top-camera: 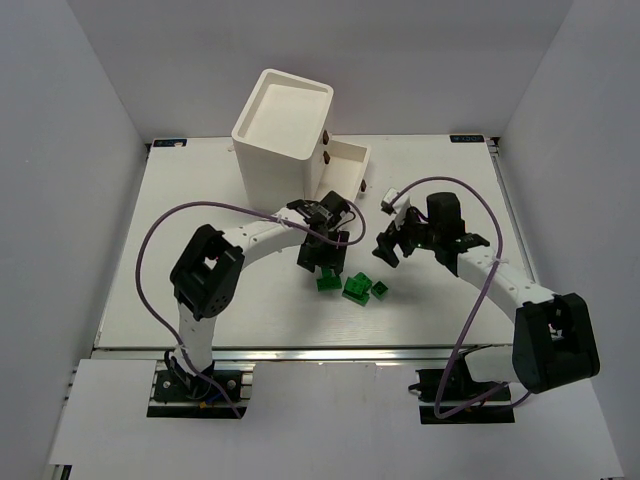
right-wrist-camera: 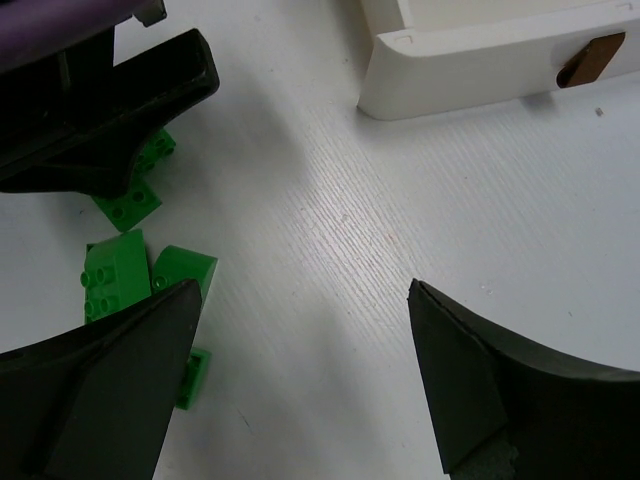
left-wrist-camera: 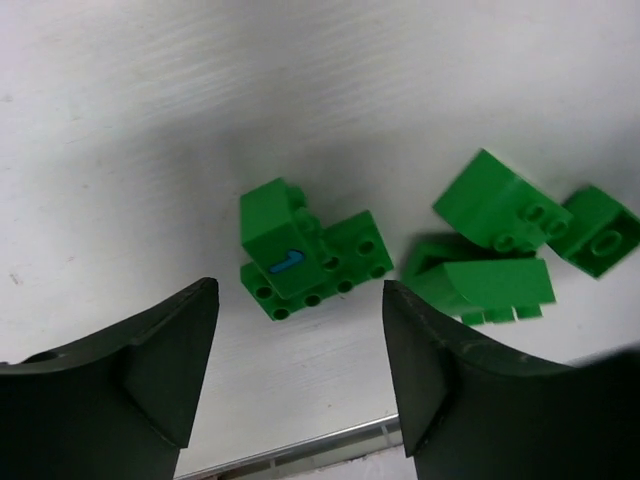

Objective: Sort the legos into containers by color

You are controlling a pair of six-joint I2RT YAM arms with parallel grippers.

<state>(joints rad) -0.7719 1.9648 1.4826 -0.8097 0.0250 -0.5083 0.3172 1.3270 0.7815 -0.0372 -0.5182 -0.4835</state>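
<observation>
Several green legos lie loose on the table: one marked with a blue figure (left-wrist-camera: 297,262), a pair (left-wrist-camera: 490,208) beside it, and a cluster (top-camera: 356,289) in the top view. My left gripper (left-wrist-camera: 295,370) (top-camera: 320,255) hangs open just above the marked brick, nothing between its fingers. My right gripper (right-wrist-camera: 300,390) (top-camera: 392,245) stands open over bare table, with green legos (right-wrist-camera: 115,275) at its left finger. The containers are drawers in a white cabinet (top-camera: 283,130); the lowest drawer (top-camera: 348,152) (right-wrist-camera: 470,55) is pulled out.
The left gripper's black finger (right-wrist-camera: 110,110) shows at the upper left of the right wrist view, close to my right gripper. A brown knob (right-wrist-camera: 590,60) sits on the open drawer's front. The table's metal front edge (left-wrist-camera: 300,450) runs just below the legos.
</observation>
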